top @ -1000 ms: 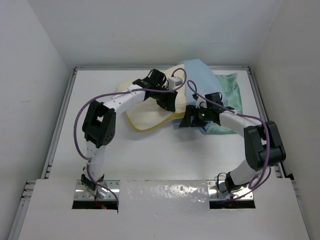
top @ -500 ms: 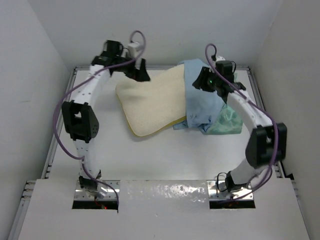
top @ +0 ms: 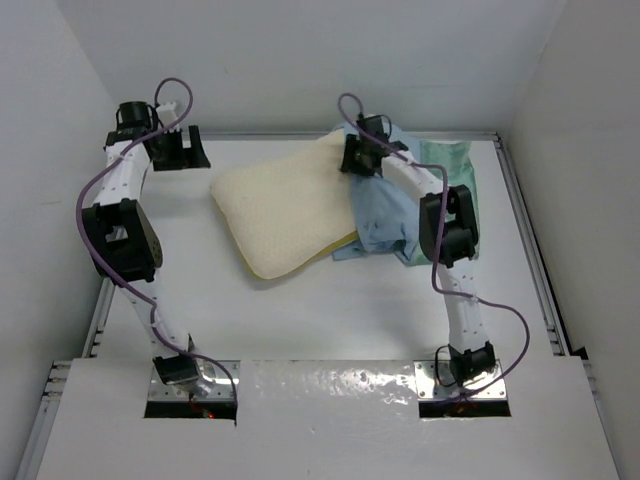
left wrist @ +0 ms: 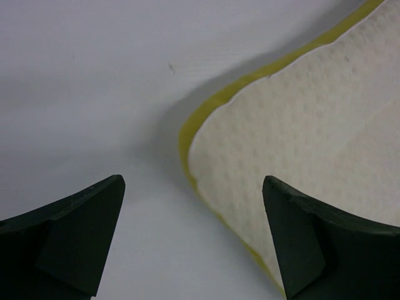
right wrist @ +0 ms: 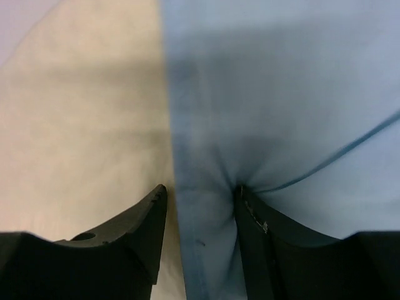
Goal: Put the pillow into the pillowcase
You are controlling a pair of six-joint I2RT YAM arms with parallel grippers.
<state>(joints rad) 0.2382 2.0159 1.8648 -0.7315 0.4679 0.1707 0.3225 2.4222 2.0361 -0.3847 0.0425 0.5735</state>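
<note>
The cream pillow [top: 285, 205] with its yellow edge band lies at an angle on the middle of the table. Its right end is under the pillowcase [top: 385, 210], whose light blue inner side faces up, with a green part [top: 455, 160] behind. My left gripper [top: 188, 152] hangs open at the back left, off the pillow. In the left wrist view, the left gripper [left wrist: 192, 181] straddles a pillow [left wrist: 312, 125] corner without touching it. My right gripper [top: 355, 160] is at the pillowcase's left edge. In the right wrist view, the right gripper [right wrist: 200, 190] is partly open at a fold of pillowcase [right wrist: 281, 94] beside the pillow [right wrist: 81, 112].
The white table [top: 300, 320] is boxed in by white walls, with metal rails along the left [top: 105, 300] and right [top: 530, 270] sides. The right arm's elbow [top: 450, 225] hangs over the pillowcase. The left arm's elbow [top: 120, 240] stands by the left rail.
My left gripper opened, let go of the pillow and swung to the back left corner. My right gripper moved from the pillowcase's front to its left edge and closed partway. The pillow slid left.
</note>
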